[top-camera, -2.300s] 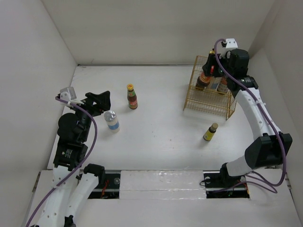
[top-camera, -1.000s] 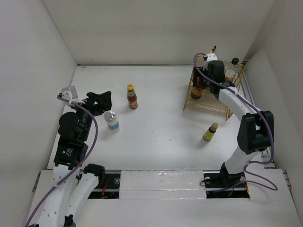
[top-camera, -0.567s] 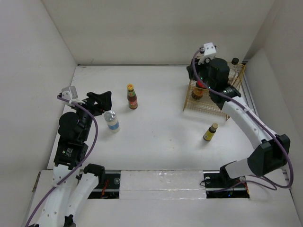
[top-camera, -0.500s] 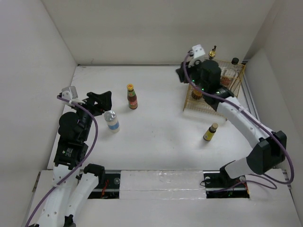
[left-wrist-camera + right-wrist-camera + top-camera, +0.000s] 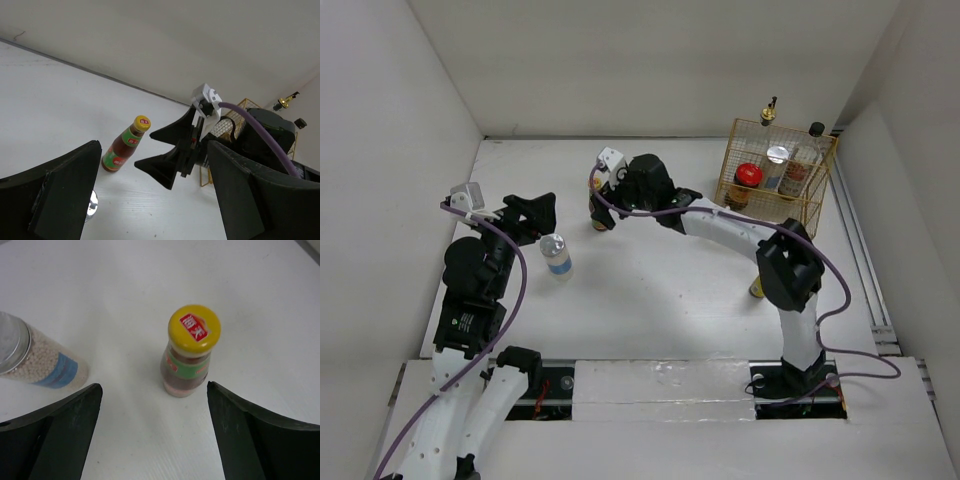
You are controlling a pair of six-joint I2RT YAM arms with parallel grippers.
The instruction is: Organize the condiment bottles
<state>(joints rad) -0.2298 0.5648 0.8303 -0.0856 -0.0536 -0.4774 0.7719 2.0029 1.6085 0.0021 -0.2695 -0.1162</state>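
Observation:
A yellow-capped, red-and-green-labelled bottle [image 5: 191, 354] stands upright left of the table's middle [image 5: 601, 223]. My right gripper [image 5: 155, 440] is open and empty. It hovers just above and beside the bottle [image 5: 601, 200], not touching it. A silver-lidded, blue-labelled jar [image 5: 557, 257] stands nearby and shows in the right wrist view [image 5: 35, 360]. My left gripper [image 5: 540, 216] is open and empty, just left of that jar. In the left wrist view I see the bottle [image 5: 126, 145] and the right gripper's spread fingers [image 5: 167, 165].
The gold wire basket [image 5: 728, 190] stands at the back right. It holds a red-lidded jar [image 5: 748, 176], a silver-lidded jar [image 5: 777, 156], a black-capped clear bottle [image 5: 810, 160] and a gold-capped one [image 5: 767, 113]. A small yellow-labelled bottle [image 5: 755, 290] peeks from behind the right arm's elbow.
My right arm has swung from the basket leftwards across the table to the yellow-capped bottle. The left arm and the loose bottles have not moved.

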